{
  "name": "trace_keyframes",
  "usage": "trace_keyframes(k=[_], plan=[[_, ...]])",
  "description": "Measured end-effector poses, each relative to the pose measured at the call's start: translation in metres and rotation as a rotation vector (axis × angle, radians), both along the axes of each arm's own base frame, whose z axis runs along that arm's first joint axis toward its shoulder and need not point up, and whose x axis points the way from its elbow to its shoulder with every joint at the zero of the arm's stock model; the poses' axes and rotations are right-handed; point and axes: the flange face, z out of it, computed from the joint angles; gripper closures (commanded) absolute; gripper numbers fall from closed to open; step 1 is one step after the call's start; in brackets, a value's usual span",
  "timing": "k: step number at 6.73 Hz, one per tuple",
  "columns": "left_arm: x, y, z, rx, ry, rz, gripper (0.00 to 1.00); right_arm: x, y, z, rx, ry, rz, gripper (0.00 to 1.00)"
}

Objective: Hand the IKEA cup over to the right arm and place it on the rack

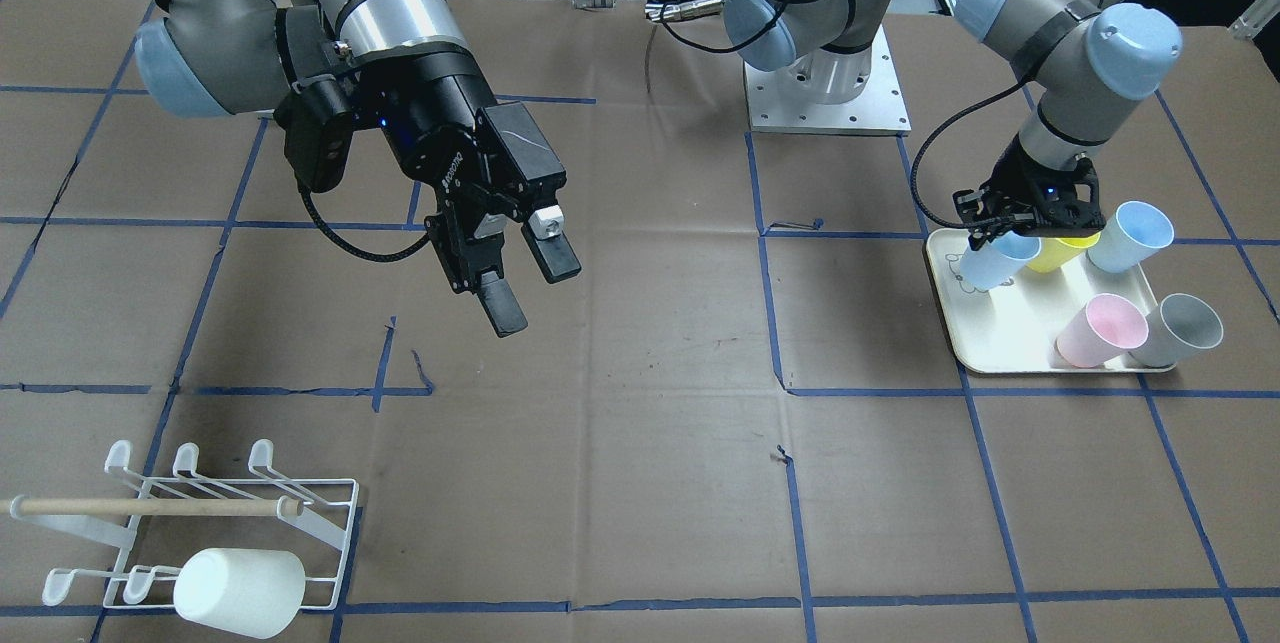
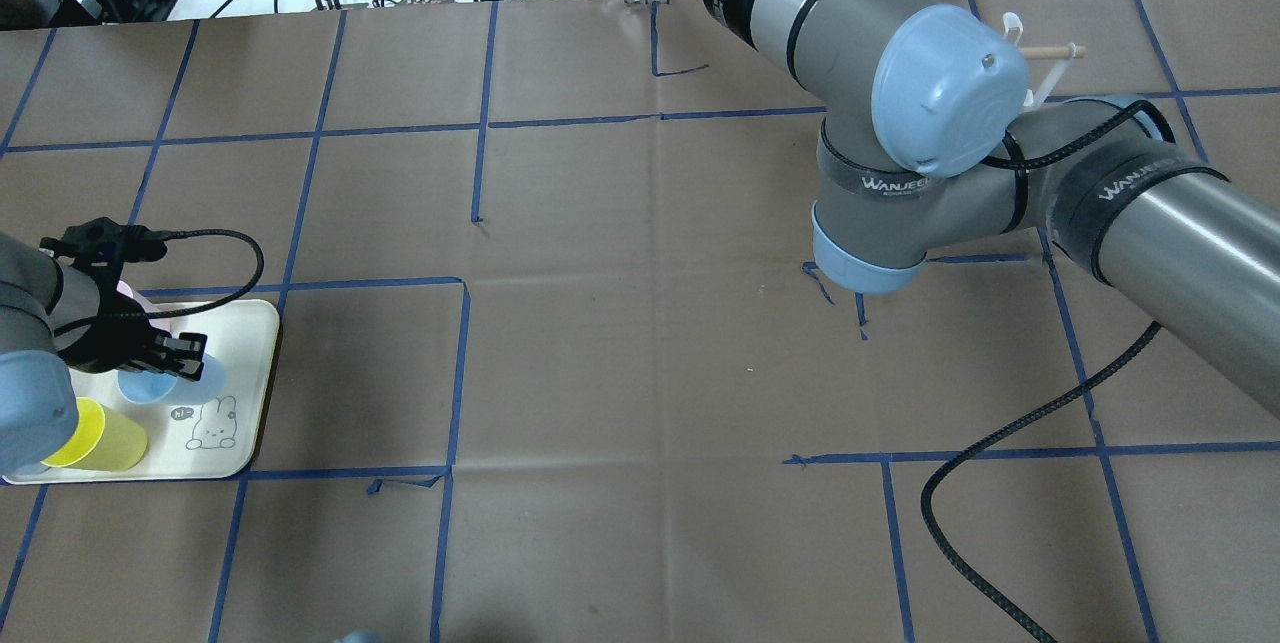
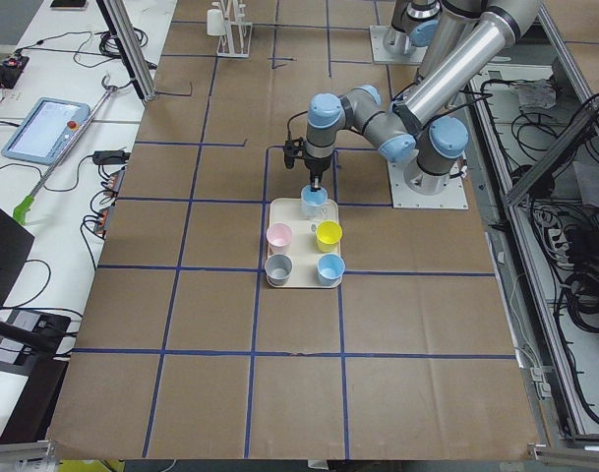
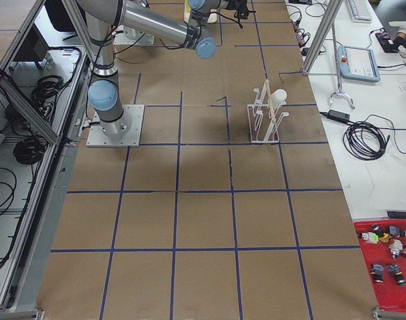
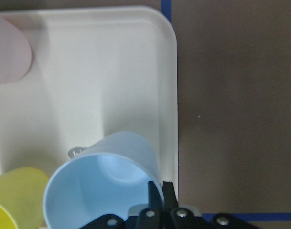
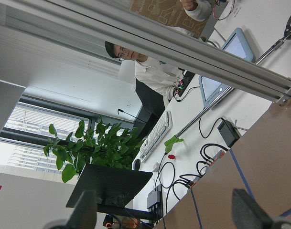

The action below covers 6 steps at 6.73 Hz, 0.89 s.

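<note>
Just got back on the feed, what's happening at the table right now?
The left gripper is pinching the rim of a pale blue cup on the tray, and the cup sits tilted in that grip. The right gripper hangs open and empty above the bare table, away from the tray, so no handover yet. The rack already carries one white cup.

Bright, even light lies flat on the brown table (image 1: 640, 483), shadows faint and soft. The left wrist view is dimmer (its light-blue cup (image 5: 102, 186) too near for sharp focus). The right end effector (image 6: 167, 213) shows its fingers (image 6: 83, 212) as dark blurs before the wall and the table.
</note>
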Motion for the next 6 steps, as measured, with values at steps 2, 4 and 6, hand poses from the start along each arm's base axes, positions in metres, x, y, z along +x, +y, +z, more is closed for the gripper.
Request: trace_keyframes(k=[2, 4, 6], plan=[[0.012, -0.044, 0.068, -0.026, 0.015, -0.028, 1.0, 0.001, 0.0, -0.001, 0.007, -0.009, -0.001, 0.0], [0.021, -0.102, 0.121, -0.067, 0.056, -0.068, 1.0, 0.001, 0.001, -0.001, 0.008, -0.01, -0.001, 0.0], [-0.003, -0.145, 0.132, -0.158, 0.152, -0.151, 1.0, 0.001, 0.0, -0.001, 0.01, -0.01, -0.002, 0.0]])
